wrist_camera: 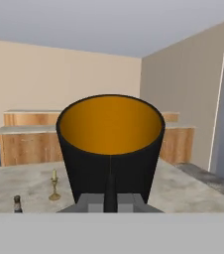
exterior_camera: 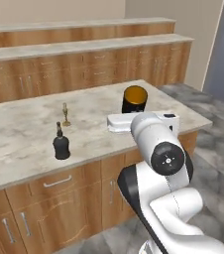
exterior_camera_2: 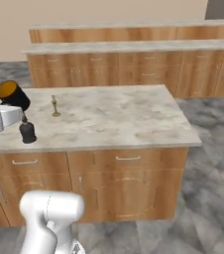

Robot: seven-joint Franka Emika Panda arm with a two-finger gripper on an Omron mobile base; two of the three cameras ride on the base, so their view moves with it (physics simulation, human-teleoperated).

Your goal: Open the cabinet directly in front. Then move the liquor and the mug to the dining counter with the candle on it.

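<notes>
The liquor (exterior_camera: 61, 145) already stands on the worktop (exterior_camera: 25, 129) near the candle (exterior_camera: 65, 114). The tool (wrist_camera: 110, 198) is closed on the mug (exterior_camera: 134, 99), carried above the worktop's near side and not set down yet. That placement seems the only step left.

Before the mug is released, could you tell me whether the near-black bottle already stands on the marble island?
Yes, the near-black bottle stands upright on the marble island.

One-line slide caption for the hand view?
Pincer shut on black mug above the marble dining counter, candle and liquor beyond.
</notes>
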